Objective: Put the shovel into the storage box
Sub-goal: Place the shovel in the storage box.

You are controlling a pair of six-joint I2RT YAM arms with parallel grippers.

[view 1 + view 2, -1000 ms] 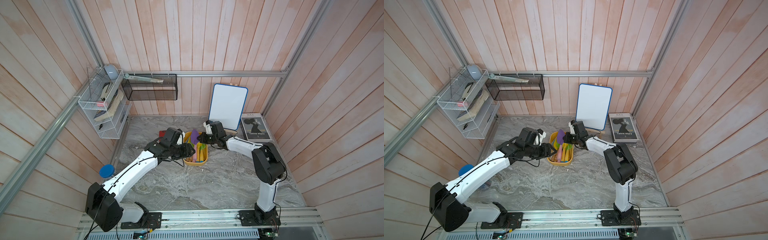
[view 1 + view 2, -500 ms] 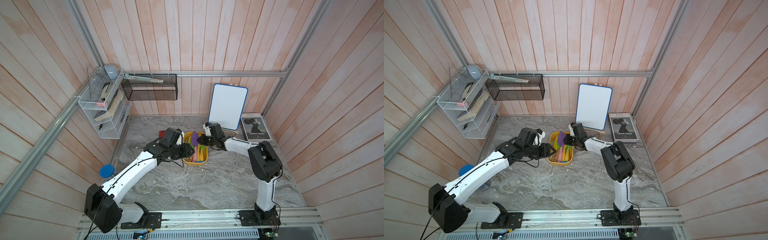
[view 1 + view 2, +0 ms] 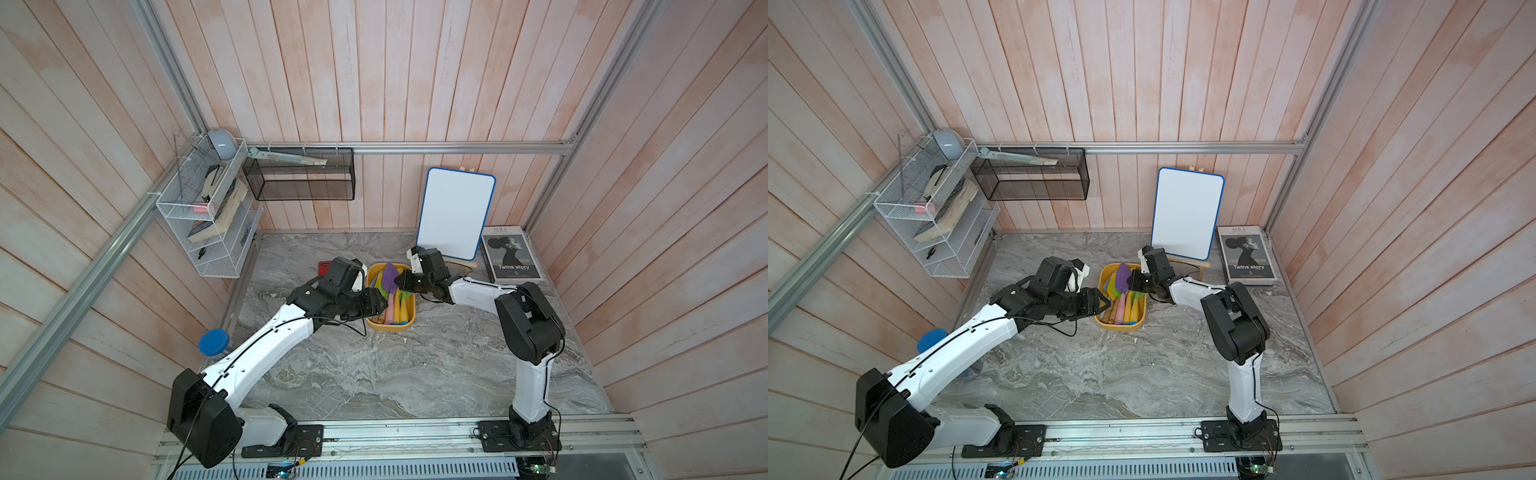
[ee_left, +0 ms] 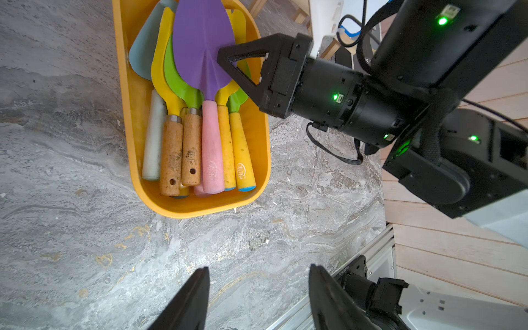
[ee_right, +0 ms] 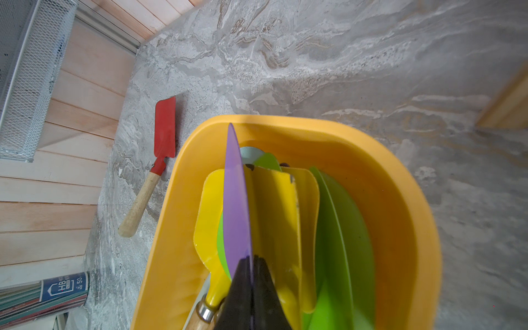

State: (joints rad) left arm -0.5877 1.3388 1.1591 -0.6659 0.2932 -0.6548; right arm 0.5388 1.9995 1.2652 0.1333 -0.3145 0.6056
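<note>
Purple shovel (image 4: 197, 43) blade partly hidden by clamping right fingers (image 4: 248, 45).

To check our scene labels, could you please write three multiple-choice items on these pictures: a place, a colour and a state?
1. Where does the red-bladed shovel with the wooden handle lie?
A. on the grey marble table, beside the shallow yellow-orange plastic tub
B. inside that tub
C. in the black mesh basket

2. What colour is the handle of the purple-bladed shovel?
A. blue
B. pink
C. black

3. What is the right pincer doing?
A. open above the table
B. shut on nothing
C. shut on the purple blade

Answers: 1 A, the right wrist view shows it on the marble outside the tub's rim; 2 B, the left wrist view shows pink below the purple blade; 3 C, the blade sits edge-on between its closed fingers.
</note>
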